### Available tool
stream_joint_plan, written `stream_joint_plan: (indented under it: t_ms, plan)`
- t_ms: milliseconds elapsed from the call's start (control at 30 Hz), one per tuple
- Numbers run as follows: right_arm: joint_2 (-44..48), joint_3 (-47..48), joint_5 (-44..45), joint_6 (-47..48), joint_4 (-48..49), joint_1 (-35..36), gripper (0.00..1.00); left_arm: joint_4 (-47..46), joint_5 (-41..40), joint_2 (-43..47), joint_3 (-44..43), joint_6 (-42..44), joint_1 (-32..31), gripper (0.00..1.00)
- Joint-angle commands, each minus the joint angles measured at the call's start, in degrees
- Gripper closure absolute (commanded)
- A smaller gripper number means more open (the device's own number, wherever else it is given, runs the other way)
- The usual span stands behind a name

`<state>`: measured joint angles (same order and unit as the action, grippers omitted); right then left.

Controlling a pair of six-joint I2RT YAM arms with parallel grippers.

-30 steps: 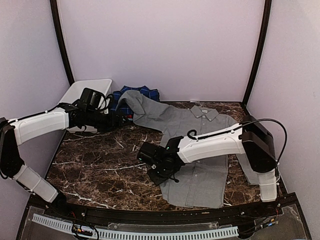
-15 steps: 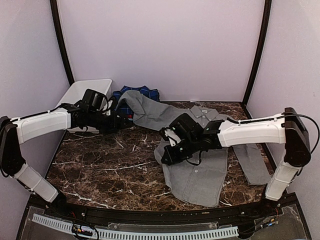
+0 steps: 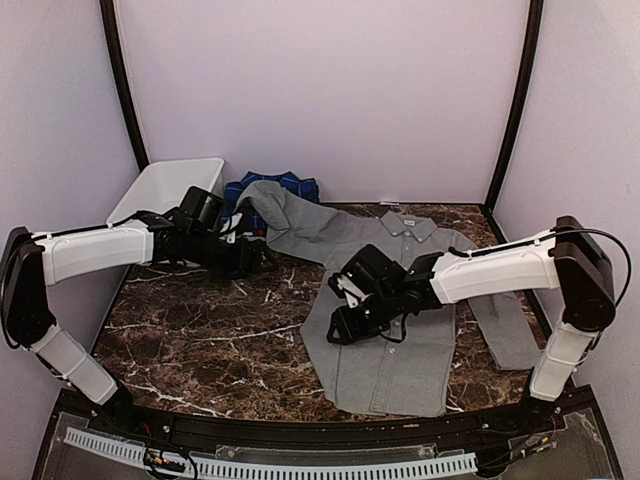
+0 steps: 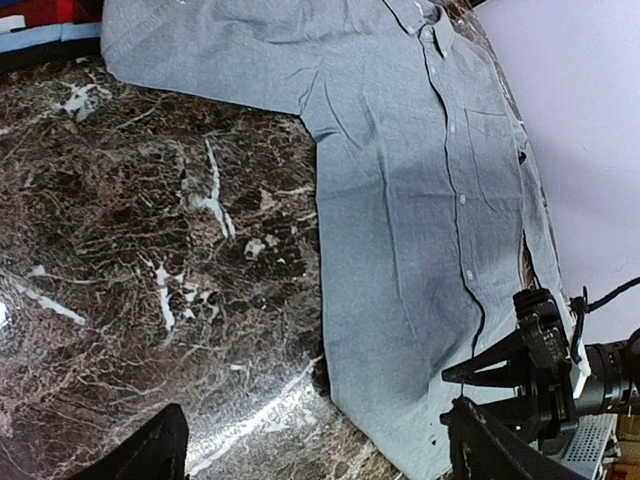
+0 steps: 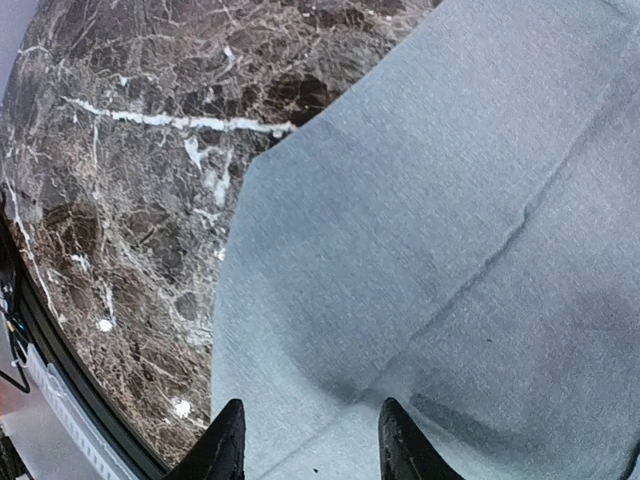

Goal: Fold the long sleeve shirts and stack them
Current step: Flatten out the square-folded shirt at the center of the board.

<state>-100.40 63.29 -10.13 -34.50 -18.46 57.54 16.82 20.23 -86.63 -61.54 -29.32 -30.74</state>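
Lying beside grey shirt (image 4: 420,200) is red cloth (image 4: 45,10) (left-wrist view).

Grey shirt (image 5: 450,200) on dark marble table (image 5: 120,150)

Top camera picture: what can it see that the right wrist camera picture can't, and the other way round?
Only the top view shows the white basket, the blue plaid shirt, the left gripper and the collar of the grey shirt. Only the right wrist view shows the right gripper close up, its two black fingertips open over the cloth. Both show the grey shirt lying on the dark marble table.
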Motion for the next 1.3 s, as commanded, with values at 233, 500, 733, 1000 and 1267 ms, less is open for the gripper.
stream_joint_plan:
  t_ms: [233, 500, 733, 1000, 1267]
  plan:
    - [-5.6, 11.3, 18.1, 0.8, -14.4, 12.6, 0.57, 1.0, -0.9, 4.5, 6.5, -2.5, -2.4, 0.11]
    - [-12.2, 16.3, 22.9, -2.2, -19.1, 17.5, 0.60, -0.3, -0.6, 7.9, 10.6, -5.4, -2.5, 0.11]
    - [-16.0, 17.6, 23.3, -2.4, -20.8, 17.5, 0.71, 1.0, 0.4, 9.8, 12.5, -5.4, -3.2, 0.11]
    - [-5.8, 9.8, 13.4, 0.3, -11.9, 12.0, 1.00, 0.4, 3.3, 8.7, 14.6, -5.5, -6.7, 0.12]
    - [5.9, -3.1, -7.8, 0.5, 5.3, 1.2, 1.00, -6.2, 8.8, 3.6, 13.9, -8.3, -11.5, 0.22]
